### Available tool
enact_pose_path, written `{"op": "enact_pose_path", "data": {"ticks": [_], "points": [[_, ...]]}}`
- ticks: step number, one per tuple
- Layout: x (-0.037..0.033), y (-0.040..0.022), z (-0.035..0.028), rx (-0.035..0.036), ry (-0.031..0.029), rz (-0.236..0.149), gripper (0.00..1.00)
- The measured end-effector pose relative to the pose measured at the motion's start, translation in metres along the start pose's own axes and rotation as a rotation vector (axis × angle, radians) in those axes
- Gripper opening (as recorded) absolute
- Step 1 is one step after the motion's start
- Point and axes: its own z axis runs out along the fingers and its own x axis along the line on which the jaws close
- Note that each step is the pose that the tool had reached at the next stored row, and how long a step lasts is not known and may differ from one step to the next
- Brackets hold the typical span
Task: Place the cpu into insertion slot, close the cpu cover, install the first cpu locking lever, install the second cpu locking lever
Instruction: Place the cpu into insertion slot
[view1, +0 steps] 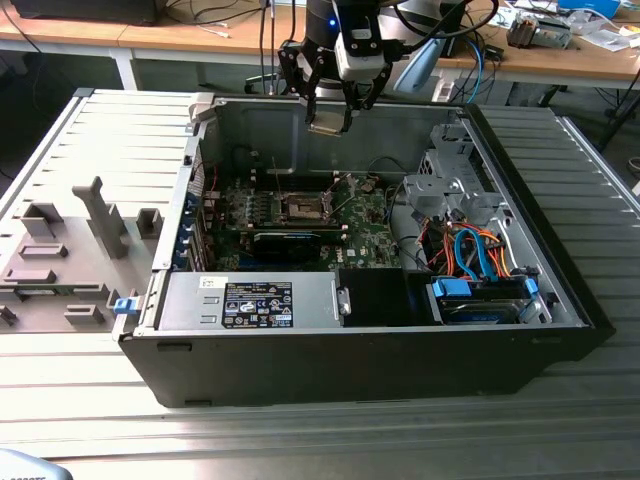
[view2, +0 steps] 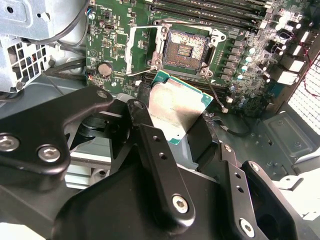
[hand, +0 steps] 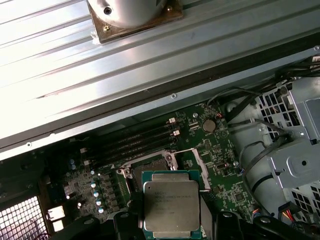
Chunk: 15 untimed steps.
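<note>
You've got the black gripper (view1: 328, 108) with fingers clamped on the flat square silvery-beige cpu (view2: 176, 107), held high above the open black computer case (view1: 350, 370), well clear of the uncovered, square, dark-centred insertion slot (view2: 186, 50). The case sits on a grey ribbed metal table (view1: 565, 170). Cluttered wooden desks (view1: 200, 35) stand behind.

A ribbed grey surface (view1: 560, 400) carries the open black computer case (view1: 350, 370) and, at the exterior view's left, grey moulded blocks (view1: 105, 215).
</note>
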Motion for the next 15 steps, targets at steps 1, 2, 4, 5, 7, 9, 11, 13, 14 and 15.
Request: {"op": "enact_pose_path", "data": {"ticks": [1, 2, 4, 5, 7, 9, 11, 13, 14, 15], "points": [[0.0, 0.0, 0.0, 0.0, -0.0001, 0.001, 0.54], [0.0, 0.0, 0.0, 0.0, -0.0001, 0.001, 0.54], [0.0, 0.0, 0.0, 0.0, -0.0001, 0.002, 0.54], [0.0, 0.0, 0.0, 0.0, -0.0001, 0.002, 0.54], [0.0, 0.0, 0.0, 0.0, -0.0002, 0.003, 0.54], [0.0, 0.0, 0.0, 0.0, -0.0003, 0.004, 0.54], [0.0, 0.0, 0.0, -0.0001, -0.0003, 0.004, 0.54], [0.0, 0.0, 0.0, -0.0001, -0.0004, 0.005, 0.54], [0.0, 0.0, 0.0, -0.0001, -0.0005, 0.006, 0.54], [0.0, 0.0, 0.0, -0.0001, -0.0005, 0.006, 0.54]]}}
